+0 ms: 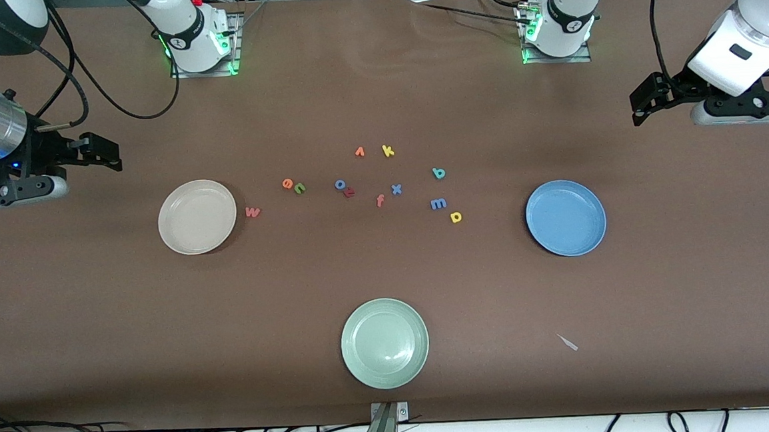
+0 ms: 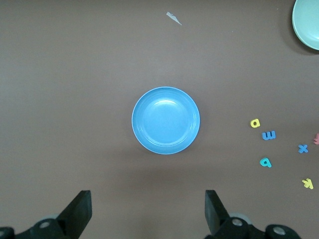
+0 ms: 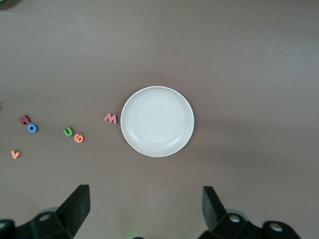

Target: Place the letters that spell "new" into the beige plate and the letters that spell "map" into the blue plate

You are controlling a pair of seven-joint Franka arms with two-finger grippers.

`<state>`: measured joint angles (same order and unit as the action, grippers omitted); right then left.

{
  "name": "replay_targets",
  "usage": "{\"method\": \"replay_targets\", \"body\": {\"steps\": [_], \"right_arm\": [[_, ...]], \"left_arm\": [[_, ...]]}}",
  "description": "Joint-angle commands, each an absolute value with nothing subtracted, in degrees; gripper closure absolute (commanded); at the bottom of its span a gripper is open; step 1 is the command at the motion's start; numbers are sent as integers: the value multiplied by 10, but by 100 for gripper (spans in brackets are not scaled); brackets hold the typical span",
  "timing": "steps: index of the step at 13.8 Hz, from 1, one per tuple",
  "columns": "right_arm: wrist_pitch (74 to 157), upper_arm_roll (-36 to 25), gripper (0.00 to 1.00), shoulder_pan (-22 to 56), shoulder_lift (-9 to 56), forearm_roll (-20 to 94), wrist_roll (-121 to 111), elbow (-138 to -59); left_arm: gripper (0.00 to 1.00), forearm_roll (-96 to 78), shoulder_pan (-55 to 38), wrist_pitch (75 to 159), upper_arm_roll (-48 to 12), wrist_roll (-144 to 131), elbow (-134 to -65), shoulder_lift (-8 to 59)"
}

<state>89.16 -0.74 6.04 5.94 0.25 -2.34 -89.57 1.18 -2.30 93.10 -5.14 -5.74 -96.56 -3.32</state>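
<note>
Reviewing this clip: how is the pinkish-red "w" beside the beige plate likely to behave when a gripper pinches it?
The pinkish-red "w" looks tiny and foam-like, so probably very light and slightly squashy. Lying flat, it likely won't roll, but may skid on the table if nudged. Its low profile probably leaves little to grip.
</note>
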Motion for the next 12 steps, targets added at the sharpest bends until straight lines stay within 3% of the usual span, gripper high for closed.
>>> {"method": "replay_targets", "body": {"steps": [1, 12], "right_arm": [[882, 0, 0, 55, 53, -5, -17, -894], [890, 1, 0, 57, 50, -4, -22, -910]], "left_arm": [[0, 0, -20, 922, -54, -60, -960, -34], [0, 0, -20, 921, -53, -60, -960, -34]]}}
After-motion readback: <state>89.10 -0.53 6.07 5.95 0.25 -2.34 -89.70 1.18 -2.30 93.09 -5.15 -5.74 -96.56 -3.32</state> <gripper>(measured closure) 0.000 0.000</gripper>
